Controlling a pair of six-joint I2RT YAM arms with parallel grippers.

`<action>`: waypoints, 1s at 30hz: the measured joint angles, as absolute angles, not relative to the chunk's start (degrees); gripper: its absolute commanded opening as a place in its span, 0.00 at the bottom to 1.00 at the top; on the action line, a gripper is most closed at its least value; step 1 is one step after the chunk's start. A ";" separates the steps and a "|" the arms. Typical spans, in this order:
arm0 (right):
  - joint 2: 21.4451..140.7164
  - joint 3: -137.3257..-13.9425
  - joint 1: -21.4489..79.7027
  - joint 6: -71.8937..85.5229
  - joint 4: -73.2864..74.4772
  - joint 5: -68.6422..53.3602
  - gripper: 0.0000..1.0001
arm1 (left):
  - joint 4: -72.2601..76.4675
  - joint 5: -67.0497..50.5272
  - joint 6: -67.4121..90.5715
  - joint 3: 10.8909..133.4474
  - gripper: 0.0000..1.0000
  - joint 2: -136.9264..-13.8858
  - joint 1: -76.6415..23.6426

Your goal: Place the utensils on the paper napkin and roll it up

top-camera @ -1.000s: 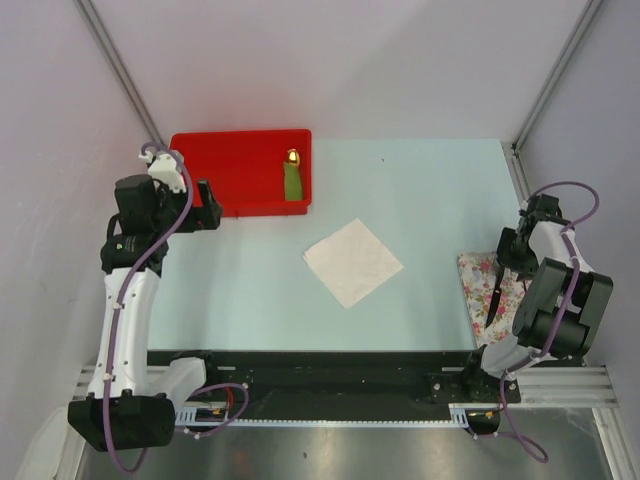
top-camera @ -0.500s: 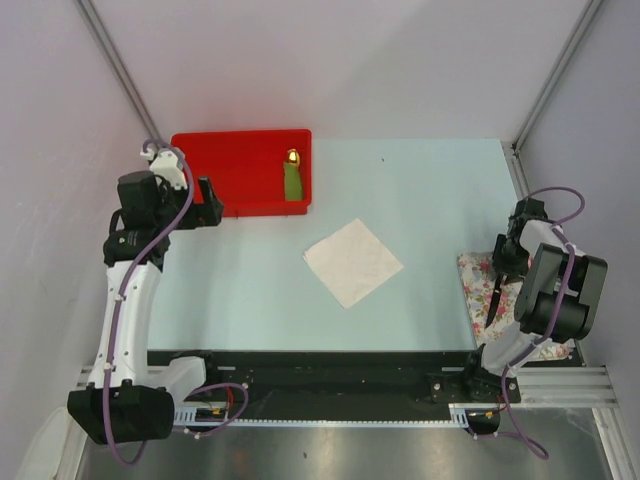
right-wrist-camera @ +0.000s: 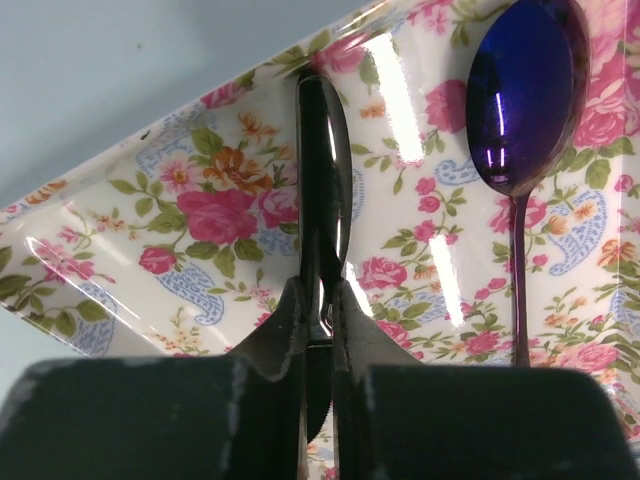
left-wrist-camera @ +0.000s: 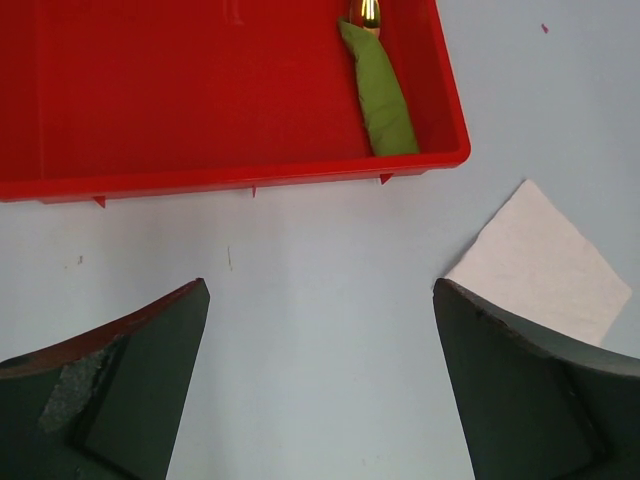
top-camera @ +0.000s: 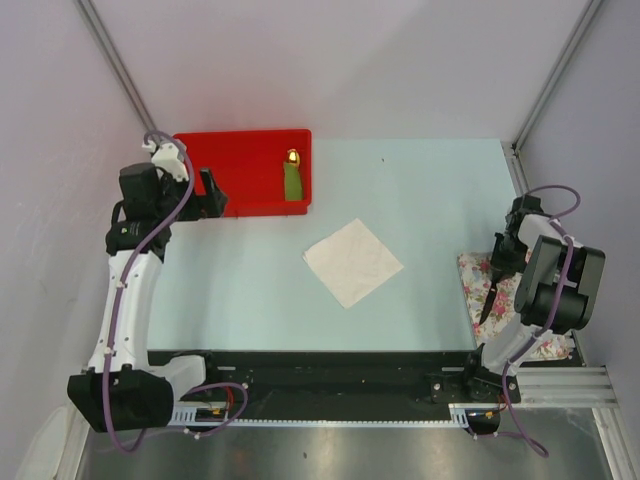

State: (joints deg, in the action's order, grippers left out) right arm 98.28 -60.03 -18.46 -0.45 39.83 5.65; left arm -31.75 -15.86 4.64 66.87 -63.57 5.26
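Pale blue tabletop (top-camera: 420, 200) fills the overhead view, with lilac walls (top-camera: 400, 60) around it. A red tray (top-camera: 240, 133) sits in its upper left corner and holds a green piece with a gold tip (top-camera: 292, 178) against its right wall. A white paper napkin (top-camera: 353, 262) lies flat near the centre, turned like a diamond, with bare table on every side. A flower-printed mat (top-camera: 478, 272) lies at the right edge, well apart from the napkin.

The right gripper (right-wrist-camera: 320, 335) is over the mat, its fingers pinched narrow on a thin black knife (right-wrist-camera: 322, 170). In the right wrist view the knife runs straight up the frame from between the fingertips, its long axis in line with them (whether it rests on the mat or is lifted cannot be told). A spoon (right-wrist-camera: 520, 100) lies on the mat just right of the knife, apart from it and parallel. Its purple bowl is at the upper right and its handle runs down the frame.

The left gripper (left-wrist-camera: 320, 390) hovers over bare table just below the tray's near wall, fingers spread wide and holding nothing. Most of the napkin shows at the right of the left wrist view.
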 measured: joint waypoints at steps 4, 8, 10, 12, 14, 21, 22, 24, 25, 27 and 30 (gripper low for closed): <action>98.35 -60.40 -19.99 -0.49 40.29 3.77 0.00 | -30.44 -17.82 4.64 67.26 1.00 -64.16 4.71; 97.97 -60.45 -20.47 -1.21 40.40 2.76 0.00 | -28.12 -19.66 4.56 67.31 1.00 -64.75 1.48; 97.60 -60.31 -20.62 -1.80 40.36 2.52 0.00 | -26.85 -20.75 4.47 67.33 1.00 -65.21 -1.34; 96.88 -59.90 -20.69 -2.46 40.21 2.37 0.00 | -25.63 -22.52 4.29 67.33 1.00 -65.84 -4.27; 95.33 -59.79 -20.71 -3.29 40.42 2.31 0.00 | -24.47 -24.69 4.14 67.48 1.00 -67.11 -7.46; 91.57 -58.46 -20.86 -5.30 40.40 2.26 0.00 | -21.78 -27.64 4.10 72.44 1.00 -78.70 -23.14; 91.55 -58.24 -20.91 -5.63 40.42 2.28 0.00 | -21.52 -27.90 4.14 73.80 1.00 -81.32 -26.09; 91.55 -58.00 -20.97 -6.02 40.64 2.31 0.15 | -21.17 -28.51 4.40 76.34 1.00 -85.93 -30.79; 91.57 -57.98 -20.99 -6.09 40.93 2.31 0.23 | -21.23 -29.02 4.62 78.30 1.00 -88.51 -32.91; 91.57 -57.98 -21.17 -6.15 41.21 2.42 0.36 | -20.64 -29.82 5.48 81.76 1.00 -92.97 -35.86; 91.59 -57.98 -21.52 -6.04 41.36 2.55 0.36 | -19.79 -30.39 6.66 84.40 1.00 -96.20 -36.88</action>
State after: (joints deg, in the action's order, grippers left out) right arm 91.59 -57.98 -21.52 -6.04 41.36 2.55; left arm -19.79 -30.39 6.66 84.40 -96.20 -36.88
